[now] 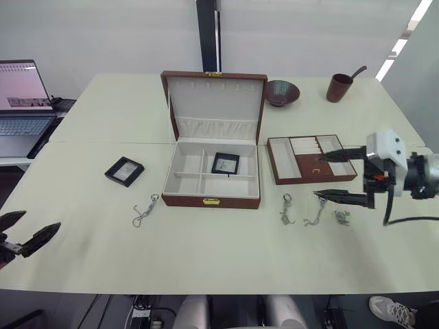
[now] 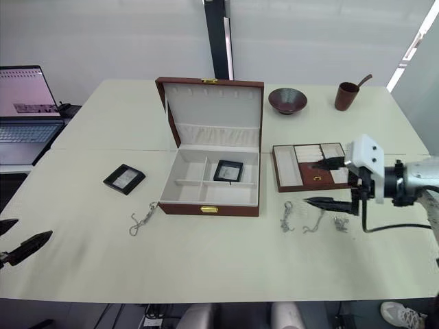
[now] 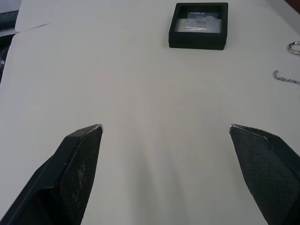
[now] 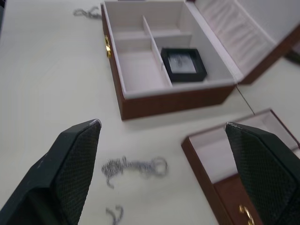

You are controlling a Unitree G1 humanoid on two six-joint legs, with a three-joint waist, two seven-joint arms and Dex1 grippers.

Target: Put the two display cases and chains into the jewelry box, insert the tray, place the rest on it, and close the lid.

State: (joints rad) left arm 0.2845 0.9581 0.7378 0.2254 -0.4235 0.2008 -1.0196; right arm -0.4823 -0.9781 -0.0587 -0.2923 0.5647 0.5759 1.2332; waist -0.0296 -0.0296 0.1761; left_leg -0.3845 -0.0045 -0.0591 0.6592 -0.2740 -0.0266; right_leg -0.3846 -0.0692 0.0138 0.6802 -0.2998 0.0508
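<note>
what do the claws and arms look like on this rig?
Each claw has two black, tapered, pointed fingers with a fine textured weave and bare metal glinting at the tips. The right claw sits on a white boxy housing, followed by a black-and-silver wrist with small red accents; a black cable loops beneath it. The left claw matches.
</note>
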